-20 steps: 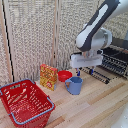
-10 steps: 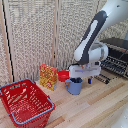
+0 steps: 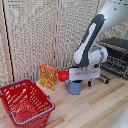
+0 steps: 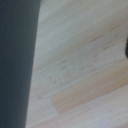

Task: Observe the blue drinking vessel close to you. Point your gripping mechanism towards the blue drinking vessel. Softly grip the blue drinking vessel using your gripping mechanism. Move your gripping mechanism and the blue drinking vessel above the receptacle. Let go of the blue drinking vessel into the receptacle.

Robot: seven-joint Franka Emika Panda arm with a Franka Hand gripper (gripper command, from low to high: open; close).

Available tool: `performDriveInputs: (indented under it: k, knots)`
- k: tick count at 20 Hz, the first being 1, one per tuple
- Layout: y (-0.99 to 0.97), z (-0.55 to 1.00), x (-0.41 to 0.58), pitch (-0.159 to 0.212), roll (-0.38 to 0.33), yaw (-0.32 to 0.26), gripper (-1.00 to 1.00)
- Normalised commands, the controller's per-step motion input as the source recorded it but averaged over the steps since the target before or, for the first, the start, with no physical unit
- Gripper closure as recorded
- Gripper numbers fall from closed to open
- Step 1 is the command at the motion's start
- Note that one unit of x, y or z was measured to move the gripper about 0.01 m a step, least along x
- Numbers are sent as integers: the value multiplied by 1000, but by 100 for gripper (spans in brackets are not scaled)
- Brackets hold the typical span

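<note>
The blue drinking vessel [image 3: 75, 88], a blue mug, stands upright on the wooden table in the exterior view, beside a small red bowl [image 3: 63, 76]. The white flat body of my gripper [image 3: 80, 81] sits low, right over the mug's top and partly hides its rim. One dark finger [image 3: 90, 83] shows at the side toward the exterior view's right; the other is hidden, so the jaws' state is unclear. The receptacle, a red mesh basket [image 3: 15, 91] with a pale blue rim, stands at the exterior view's lower left, apart from the mug. The wrist view is blurred: wood grain and a dark grey-blue band.
A yellow and red box [image 3: 48, 76] stands between the basket and the bowl. A black appliance [image 3: 117, 57] stands at the exterior view's right. A slatted screen [image 3: 40, 35] forms the wall behind the table.
The arm has swung toward the exterior view's left and come down, bringing the gripper from above and to the right of the mug to right on top of it.
</note>
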Motion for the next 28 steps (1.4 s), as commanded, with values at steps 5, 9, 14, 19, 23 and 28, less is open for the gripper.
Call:
performDriveInputs:
  k: [5,9,14,19,23,28]
  knots:
    - [1,135,0,-18,8,-18,100]
    - [11,270,0,-3,59,-59,100]
    - [0,469,2,0,99,-90,100]
    - [-45,825,209,0,112,-91,100]
    - [-13,915,414,0,61,-79,100]
    - [217,971,480,11,14,-48,100]
